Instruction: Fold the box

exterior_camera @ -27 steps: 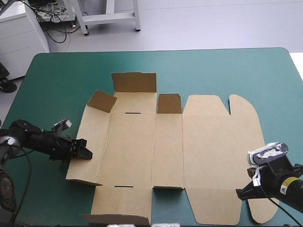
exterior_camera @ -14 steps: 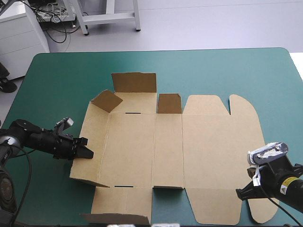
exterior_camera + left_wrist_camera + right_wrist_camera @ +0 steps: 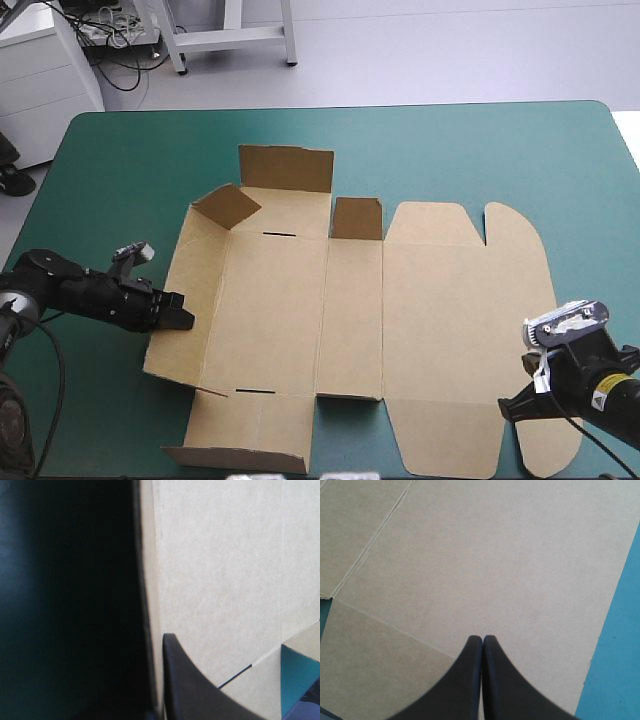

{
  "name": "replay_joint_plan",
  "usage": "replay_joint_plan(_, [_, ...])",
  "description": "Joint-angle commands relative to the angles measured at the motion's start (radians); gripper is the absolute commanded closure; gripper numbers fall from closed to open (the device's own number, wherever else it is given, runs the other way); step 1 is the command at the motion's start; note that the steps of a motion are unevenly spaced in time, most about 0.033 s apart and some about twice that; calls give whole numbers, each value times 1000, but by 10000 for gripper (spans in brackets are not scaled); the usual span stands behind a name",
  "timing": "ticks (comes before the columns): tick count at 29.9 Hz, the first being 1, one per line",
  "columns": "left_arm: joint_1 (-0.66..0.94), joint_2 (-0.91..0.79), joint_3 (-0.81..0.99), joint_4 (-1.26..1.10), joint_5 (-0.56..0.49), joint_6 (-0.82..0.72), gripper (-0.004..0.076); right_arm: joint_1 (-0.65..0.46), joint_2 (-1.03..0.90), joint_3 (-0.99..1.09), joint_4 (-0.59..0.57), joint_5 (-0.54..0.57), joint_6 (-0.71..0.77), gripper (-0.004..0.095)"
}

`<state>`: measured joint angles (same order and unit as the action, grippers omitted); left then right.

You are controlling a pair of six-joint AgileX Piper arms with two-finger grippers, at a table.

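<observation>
- On the teal-green table [image 3: 120,180], the brown box [image 3: 300,300] lies mostly flat, with its far flaps and left wall raised.
- At the box's left wall, the left gripper [image 3: 183,320] pinches the board edge.
- Over the box's near right corner, the right gripper [image 3: 482,641] is clenched, tips together.
- Just beyond that corner, the yellow sticker [image 3: 601,401] on the right arm has print too small to read.

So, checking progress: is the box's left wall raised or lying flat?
Partly raised: the left wall tilts up off the table, its edge pinched in the left gripper.
</observation>
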<state>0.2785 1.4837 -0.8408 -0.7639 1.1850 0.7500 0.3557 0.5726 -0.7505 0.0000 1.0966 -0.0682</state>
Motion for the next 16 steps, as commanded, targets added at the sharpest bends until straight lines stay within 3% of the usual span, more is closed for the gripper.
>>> replay_joint_plan(1, [-35,-115,-98,4,11,-1,756,-6,2,-26,0,-53,-10,926])
replay_joint_plan(6, [-116,-195,-261,143,8,-63,756,-6,-5,-29,0,-71,-10,926])
replay_joint_plan(16, [-298,-200,-564,368,-63,-102,756,-6,-36,-36,0,-99,68,926])
